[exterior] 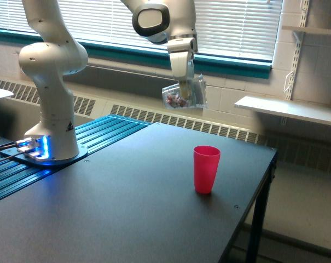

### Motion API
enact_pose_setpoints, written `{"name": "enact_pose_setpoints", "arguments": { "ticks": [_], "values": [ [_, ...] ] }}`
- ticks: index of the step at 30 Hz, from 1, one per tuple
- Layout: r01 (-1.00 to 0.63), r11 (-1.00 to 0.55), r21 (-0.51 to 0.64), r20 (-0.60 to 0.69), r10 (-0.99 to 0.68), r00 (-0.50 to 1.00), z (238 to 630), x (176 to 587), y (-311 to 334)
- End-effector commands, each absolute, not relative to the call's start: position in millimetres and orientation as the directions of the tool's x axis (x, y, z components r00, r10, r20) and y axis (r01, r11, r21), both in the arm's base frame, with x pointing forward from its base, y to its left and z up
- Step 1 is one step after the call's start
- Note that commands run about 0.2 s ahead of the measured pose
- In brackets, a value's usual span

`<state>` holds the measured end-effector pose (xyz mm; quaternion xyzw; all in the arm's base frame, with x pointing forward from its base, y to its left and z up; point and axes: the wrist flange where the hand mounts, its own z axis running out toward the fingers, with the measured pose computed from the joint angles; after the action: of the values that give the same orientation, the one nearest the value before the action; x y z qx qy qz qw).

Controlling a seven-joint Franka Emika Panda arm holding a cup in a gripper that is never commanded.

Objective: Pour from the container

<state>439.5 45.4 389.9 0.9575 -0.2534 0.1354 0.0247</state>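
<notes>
My gripper (184, 87) is shut on a small clear plastic cup (185, 96) that hangs in the air, tipped on its side, with small reddish pieces lying inside it. The cup is high above the black table (127, 208), up and to the exterior view's left of an opaque bright pink cup (206, 169). That pink cup stands upright on the table toward the exterior view's right. The fingertips are partly hidden by the clear cup's wall.
The arm's white base (47, 137) stands on a blue-lit mount at the exterior view's left. The table's right edge (258, 208) drops off beside the pink cup. A window with blinds (236, 27) and wall shelves (285, 109) lie behind.
</notes>
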Motion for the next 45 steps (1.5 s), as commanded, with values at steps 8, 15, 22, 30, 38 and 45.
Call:
{"name": "enact_pose_setpoints", "arguments": {
  "ticks": [8, 15, 22, 30, 38, 45],
  "values": [
    [-0.527, -0.85, 0.01, 0.241, -0.509, 0.826, 363.4, 451.1, 10.2],
    [-0.546, -0.837, 0.049, 0.217, -0.524, 0.823, 346.4, 459.3, -3.2],
    [-0.53, -0.843, 0.091, 0.195, -0.507, 0.84, 334.1, 471.1, -3.4],
    [-0.495, -0.839, 0.226, 0.178, -0.464, 0.868, 330.7, 480.4, 3.4],
    [-0.498, -0.833, 0.241, 0.194, -0.461, 0.866, 331.7, 491.6, 13.6],
    [-0.456, -0.84, 0.296, 0.178, -0.42, 0.89, 326.0, 497.6, 26.4]
  ]
}}
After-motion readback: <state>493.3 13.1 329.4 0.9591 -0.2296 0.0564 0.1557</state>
